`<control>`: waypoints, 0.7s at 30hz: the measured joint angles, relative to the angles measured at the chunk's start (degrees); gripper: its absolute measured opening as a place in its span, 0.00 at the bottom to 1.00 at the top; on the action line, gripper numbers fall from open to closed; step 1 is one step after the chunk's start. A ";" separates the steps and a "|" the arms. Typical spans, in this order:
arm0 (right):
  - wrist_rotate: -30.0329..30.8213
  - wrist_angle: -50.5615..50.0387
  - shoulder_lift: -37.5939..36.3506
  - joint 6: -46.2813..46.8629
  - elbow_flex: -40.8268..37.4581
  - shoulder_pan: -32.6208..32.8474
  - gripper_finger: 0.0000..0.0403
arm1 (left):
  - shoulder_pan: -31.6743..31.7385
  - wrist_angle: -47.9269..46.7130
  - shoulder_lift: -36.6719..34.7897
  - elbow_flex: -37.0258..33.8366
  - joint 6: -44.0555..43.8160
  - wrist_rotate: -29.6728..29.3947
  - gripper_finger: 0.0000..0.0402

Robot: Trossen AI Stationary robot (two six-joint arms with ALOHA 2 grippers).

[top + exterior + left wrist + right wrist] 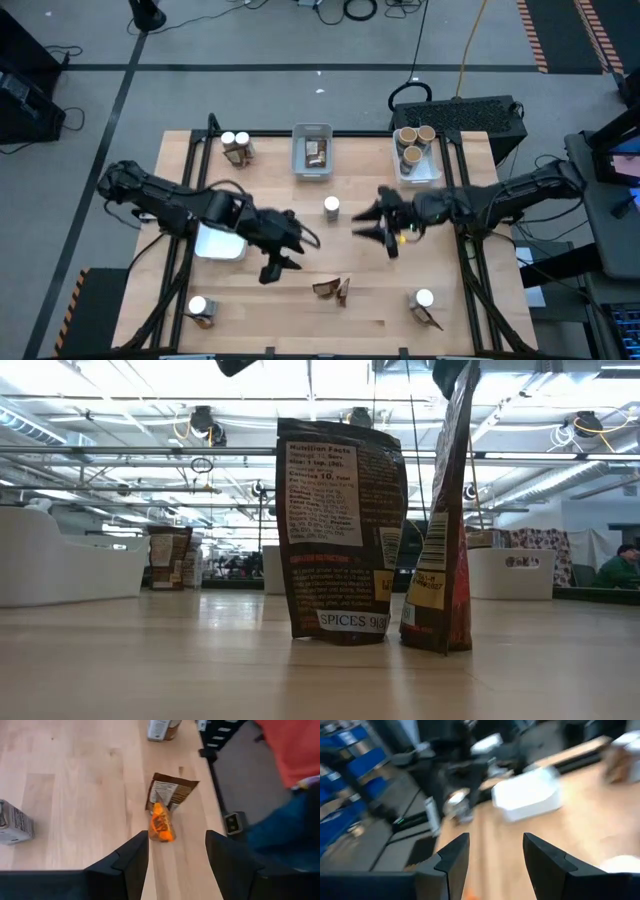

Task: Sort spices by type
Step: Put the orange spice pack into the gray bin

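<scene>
Just beyond the left end effector [283,258], toward the near edge of the surface [260,310], stand the two dark-brown and orange packets [333,289], side by side and almost touching. From the wrist camera, the left end effector [176,865] has its fingers [131,860] apart with nothing between them, and the orange packet [161,822] sits squarely in line with the gap, the brown packet [170,792] right behind it. Both packets [385,530] stand upright, so their long axis is vertical and they present thin edges to anything coming down on them; I'd judge a grasp across the flat faces the safer way in, and a nudge could tip one over. The left arm looks clearly nearer to these packets than the right. The right end effector [378,228] hangs further from them, beside the lone white-capped jar [331,207]; its fingers [451,860] are also parted and empty. Away from the packets, on the far side of the surface, a grey tray [312,152] already holds a dark packet, and a white tray [416,160] holds tan-topped tubs [414,138]; another white tray [220,243] lies under the left arm. More white-capped jars stand far from the packets toward the corners. Around the surface the room is a workshop floor with cables, and a person sits far behind the packets at the back.
</scene>
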 joint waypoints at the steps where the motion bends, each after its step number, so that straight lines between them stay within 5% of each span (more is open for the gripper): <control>1: 0.01 0.10 0.79 1.15 0.00 1.84 0.41 | -1.21 0.59 0.69 0.00 -0.68 -1.63 0.49; 5: 0.34 -0.15 4.70 5.83 1.75 9.92 0.41 | -5.14 5.47 5.01 0.08 -0.92 -7.54 0.49; 9: 6.78 -1.75 9.97 5.10 6.92 17.06 0.41 | -6.65 9.94 9.88 0.00 -0.75 -9.15 0.49; 16: 13.63 -16.53 17.14 6.39 16.04 20.87 0.40 | -6.55 14.37 15.71 -0.04 -2.57 -9.00 0.49; 21: 13.38 -22.40 19.14 6.96 17.25 20.68 0.18 | -6.48 17.27 17.66 -0.02 -3.70 -9.19 0.49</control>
